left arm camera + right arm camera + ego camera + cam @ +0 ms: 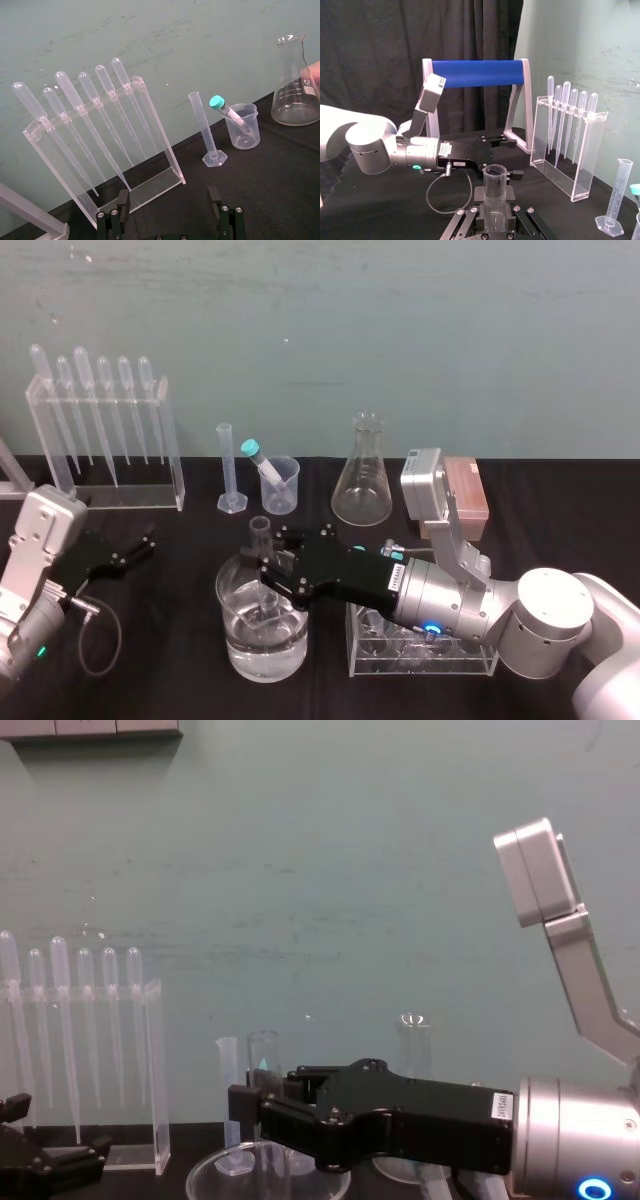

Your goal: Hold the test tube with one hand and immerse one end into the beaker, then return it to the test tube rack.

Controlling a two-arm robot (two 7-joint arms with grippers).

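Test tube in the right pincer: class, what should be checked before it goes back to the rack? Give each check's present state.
1. Right pincer shut on the upright test tube: ok.
2. Tube's lower end inside the beaker: ok.
3. That end below the water line: cannot tell.
4. Free hole in the test tube rack: ok.
5. Left pincer parked at the left, off the path: ok.

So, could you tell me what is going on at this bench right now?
The right gripper is shut on the test tube, holding it upright with its lower end down inside the wide, water-filled beaker at the front of the table. The clear test tube rack sits just to the beaker's right, under that arm, so the return step is not yet done. The left gripper rests open at the table's left side, idle.
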